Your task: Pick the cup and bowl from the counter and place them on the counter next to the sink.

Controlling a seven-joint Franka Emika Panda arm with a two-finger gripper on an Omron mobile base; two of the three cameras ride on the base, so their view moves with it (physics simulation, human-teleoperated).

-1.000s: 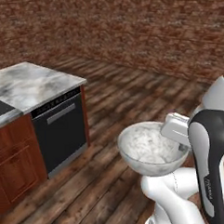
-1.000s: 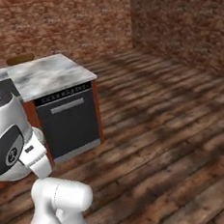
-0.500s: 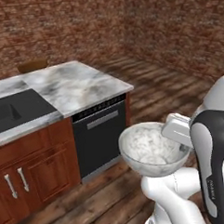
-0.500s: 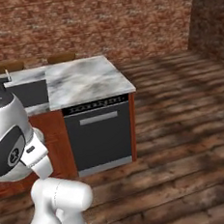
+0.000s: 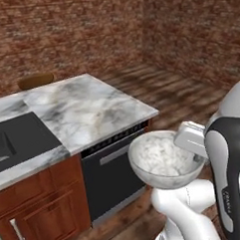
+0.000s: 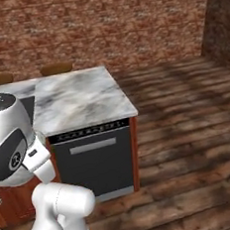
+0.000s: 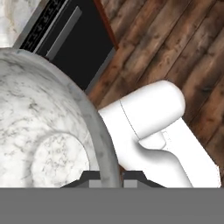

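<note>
Two dark fingertips (image 7: 131, 176) showed at the bottom of the hand view, one on each side of the bowl's rim, so the gripper (image 7: 111, 178) was nearly closed and pinching that rim. The bowl (image 7: 48, 127) spread over the left half of that frame, mottled grey-white, with a paler round base inside it.

In the left base view the same bowl (image 5: 161, 159) hung in the lower middle of the frame, off the counter and above the wooden floor (image 5: 190, 96), carried level with its open side up. The pale hand block at its right rim marked where the gripper (image 5: 193, 147) had hold of it.

Just left of the bowl in that view stood a black dishwasher front (image 5: 112, 177) under the end of the white marble counter (image 5: 86, 111). The counter ran from the middle toward the left edge, over reddish-brown cabinets (image 5: 41, 206). The black sink (image 5: 18, 142) was set into it at the left edge of the frame, with bare marble between the basin and the counter's end.

From the right base view the counter (image 6: 78, 98) sat in the upper left quarter, the dishwasher front (image 6: 94, 159) below it. A brick wall (image 6: 103, 28) ran across the top of the frame.
</note>
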